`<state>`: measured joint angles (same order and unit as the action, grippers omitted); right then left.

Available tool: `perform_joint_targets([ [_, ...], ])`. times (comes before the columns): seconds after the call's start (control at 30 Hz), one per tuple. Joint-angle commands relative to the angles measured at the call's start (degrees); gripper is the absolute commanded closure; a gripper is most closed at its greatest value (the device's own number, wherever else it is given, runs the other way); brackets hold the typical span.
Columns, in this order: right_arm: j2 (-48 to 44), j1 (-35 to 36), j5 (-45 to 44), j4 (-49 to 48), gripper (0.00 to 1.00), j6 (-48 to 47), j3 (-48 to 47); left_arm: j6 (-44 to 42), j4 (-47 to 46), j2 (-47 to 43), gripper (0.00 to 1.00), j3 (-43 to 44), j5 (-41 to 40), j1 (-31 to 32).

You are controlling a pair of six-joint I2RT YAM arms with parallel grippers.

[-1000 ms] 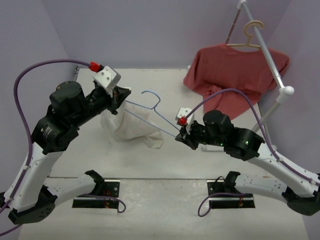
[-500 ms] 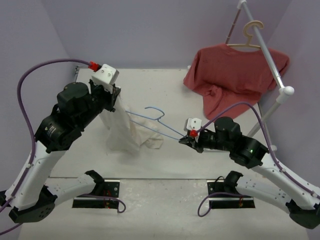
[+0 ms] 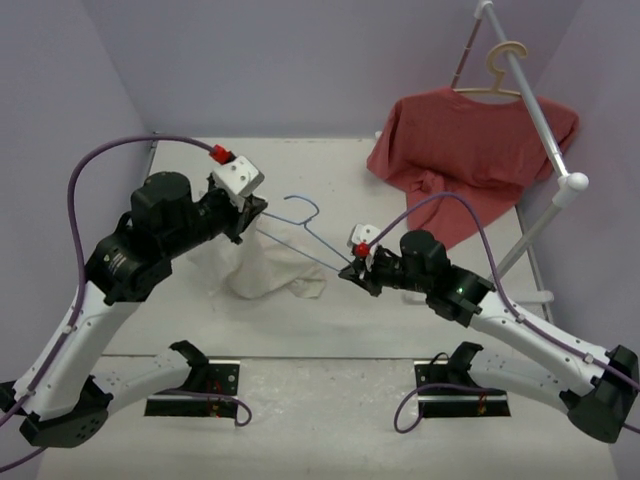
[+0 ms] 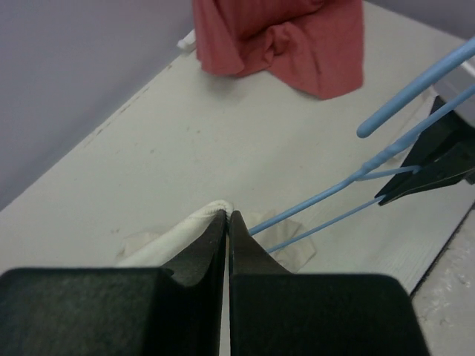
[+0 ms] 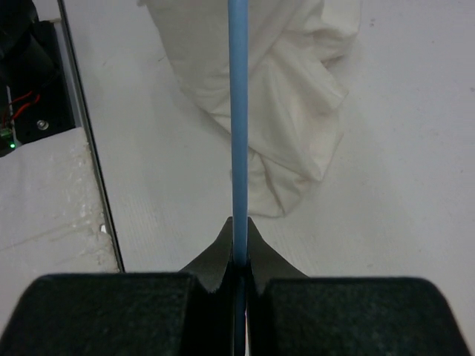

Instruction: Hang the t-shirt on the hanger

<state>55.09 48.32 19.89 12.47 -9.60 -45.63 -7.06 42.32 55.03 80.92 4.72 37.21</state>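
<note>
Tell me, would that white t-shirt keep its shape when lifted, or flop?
Probably floppy: the t-shirt hangs in loose folds from the left fingers pinching its edge, its lower part slumped on the table. Likely light, since that small pinch alone holds it up.

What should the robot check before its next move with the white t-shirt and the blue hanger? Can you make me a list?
1. The left gripper pinches the t-shirt: ok, shut on a fold.
2. The right gripper holds the hanger: ok, shut on the wire.
3. Hanger's far end is inside the t-shirt: cannot tell, cloth hides it.
4. T-shirt hangs on the hanger: not ok, mostly bunched on the table.
5. The red shirt is out of the way: ok, it hangs apart.
</note>
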Motion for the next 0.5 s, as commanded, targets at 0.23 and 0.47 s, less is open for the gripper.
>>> perform_joint_targets([
  [0.23,-28.1,0.11,-32.25,-3.17,1.0,22.98,12.23,-2.56,-3.66,29.08,1.0,24.91,37.37,3.8],
  [0.47,-26.38,0.11,-41.86,26.02,1.0,27.11,-2.0,-2.34,4.12,21.02,1.0,20.51,-2.0,7.79],
])
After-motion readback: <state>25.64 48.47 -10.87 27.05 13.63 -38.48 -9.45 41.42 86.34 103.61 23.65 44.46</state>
